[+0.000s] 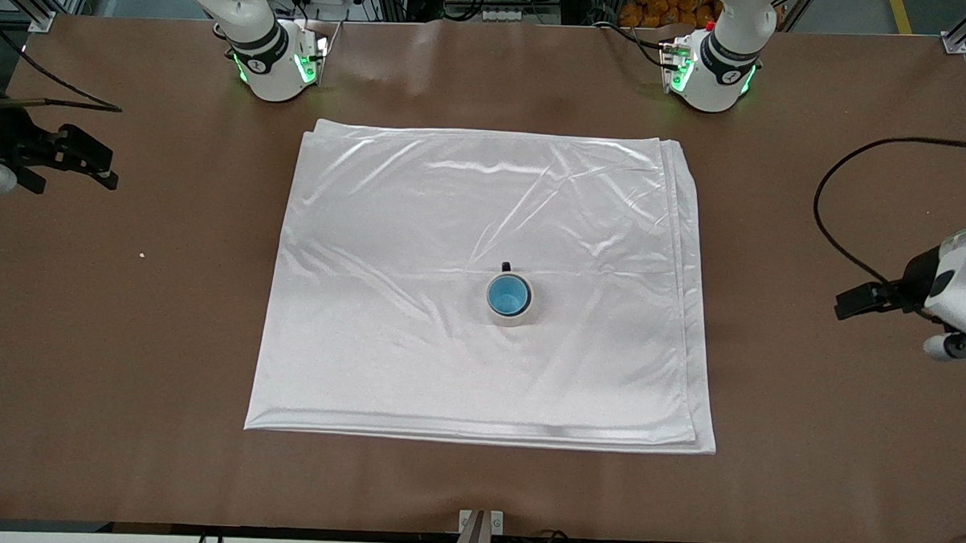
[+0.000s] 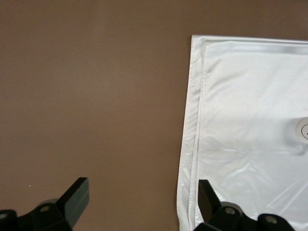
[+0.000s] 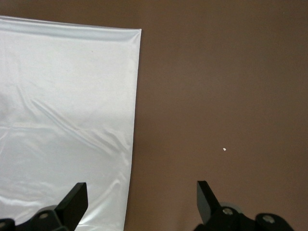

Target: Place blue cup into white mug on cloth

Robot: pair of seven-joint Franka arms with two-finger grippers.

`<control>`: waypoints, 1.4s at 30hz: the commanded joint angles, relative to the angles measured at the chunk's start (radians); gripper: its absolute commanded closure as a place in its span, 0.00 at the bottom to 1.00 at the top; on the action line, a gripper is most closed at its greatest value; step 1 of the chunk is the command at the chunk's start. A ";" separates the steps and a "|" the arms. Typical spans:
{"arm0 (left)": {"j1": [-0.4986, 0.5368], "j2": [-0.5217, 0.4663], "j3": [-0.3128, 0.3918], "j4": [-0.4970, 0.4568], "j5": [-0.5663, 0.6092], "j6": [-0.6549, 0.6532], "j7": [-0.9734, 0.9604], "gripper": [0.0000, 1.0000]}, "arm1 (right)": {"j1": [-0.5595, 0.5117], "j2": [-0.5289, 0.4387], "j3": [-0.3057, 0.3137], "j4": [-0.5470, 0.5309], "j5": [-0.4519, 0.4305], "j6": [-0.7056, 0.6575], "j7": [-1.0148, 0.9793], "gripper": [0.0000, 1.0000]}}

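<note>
The white mug (image 1: pixel 518 314) stands upright on the cloth (image 1: pixel 453 214), a little toward the left arm's end of its middle, its black handle (image 1: pixel 506 266) pointing toward the robots' bases. The blue cup (image 1: pixel 508 296) sits inside the mug, its bright blue inside showing. My left gripper (image 1: pixel 851 303) is open and empty over bare table off the cloth's edge at the left arm's end. My right gripper (image 1: pixel 105 170) is open and empty over bare table at the right arm's end. The left wrist view shows its open gripper (image 2: pixel 142 197), the cloth's edge (image 2: pixel 250 120) and a sliver of the mug (image 2: pixel 303 130). The right wrist view shows its open gripper (image 3: pixel 142 199) and the cloth (image 3: pixel 62 96).
The brown table (image 1: pixel 765 490) surrounds the cloth. A black cable (image 1: pixel 823 203) loops over the table near the left arm. A small white speck (image 1: pixel 141 255) lies on the table near the right gripper and shows in the right wrist view (image 3: pixel 224 149).
</note>
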 commanded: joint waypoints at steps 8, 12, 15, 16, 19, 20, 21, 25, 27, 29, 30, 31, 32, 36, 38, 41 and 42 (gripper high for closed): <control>-0.007 -0.056 0.009 -0.025 -0.023 -0.131 0.251 0.00 | 0.011 -0.030 -0.015 -0.029 0.016 0.011 -0.015 0.00; -0.010 -0.056 0.006 -0.027 -0.025 -0.142 0.259 0.00 | 0.009 -0.030 -0.015 -0.029 0.016 0.009 -0.015 0.00; -0.011 -0.056 0.005 -0.024 -0.025 -0.142 0.236 0.00 | 0.009 -0.030 -0.015 -0.029 0.016 0.011 -0.015 0.00; -0.011 -0.056 0.006 -0.024 -0.025 -0.142 0.215 0.00 | 0.008 -0.030 -0.015 -0.029 0.016 0.011 -0.015 0.00; -0.011 -0.057 0.006 -0.022 -0.023 -0.142 0.144 0.00 | 0.006 -0.030 -0.014 -0.029 0.016 0.011 -0.015 0.00; -0.011 -0.057 0.006 -0.022 -0.020 -0.140 0.127 0.00 | 0.006 -0.030 -0.012 -0.029 0.016 0.011 -0.015 0.00; -0.013 -0.057 0.006 -0.022 -0.020 -0.140 0.118 0.00 | 0.006 -0.030 -0.012 -0.029 0.016 0.011 -0.015 0.00; -0.034 -0.060 0.007 -0.021 -0.012 -0.140 0.113 0.00 | 0.005 -0.030 -0.012 -0.029 0.016 0.009 -0.015 0.00; -0.050 -0.071 0.015 -0.024 -0.011 -0.140 0.110 0.00 | 0.003 -0.032 -0.011 -0.029 0.017 0.011 -0.015 0.00; -0.056 -0.074 0.021 -0.024 -0.009 -0.140 0.107 0.00 | -0.004 -0.032 -0.008 -0.029 0.017 0.011 -0.015 0.00; -0.060 -0.076 0.027 -0.024 -0.009 -0.140 0.098 0.00 | -0.009 -0.030 -0.005 -0.029 0.017 0.009 -0.015 0.00; -0.068 -0.076 0.035 -0.024 -0.009 -0.140 0.084 0.00 | -0.012 -0.030 0.000 -0.030 0.020 0.011 -0.015 0.00; -0.076 -0.076 0.039 -0.024 -0.008 -0.140 0.070 0.00 | -0.014 -0.030 0.002 -0.030 0.022 0.009 -0.015 0.00; -0.088 -0.065 0.045 -0.019 0.011 -0.140 0.053 0.00 | -0.015 -0.032 0.002 -0.030 0.023 0.009 -0.015 0.00; -0.085 -0.056 0.044 -0.012 0.011 -0.140 0.053 0.00 | -0.015 -0.032 0.002 -0.030 0.023 0.009 -0.015 0.00; -0.079 -0.057 0.042 -0.012 0.009 -0.140 0.052 0.00 | -0.015 -0.030 0.002 -0.030 0.023 0.009 -0.015 0.00; -0.077 -0.057 0.042 -0.012 0.009 -0.140 0.053 0.00 | -0.015 -0.030 0.002 -0.030 0.023 0.009 -0.015 0.00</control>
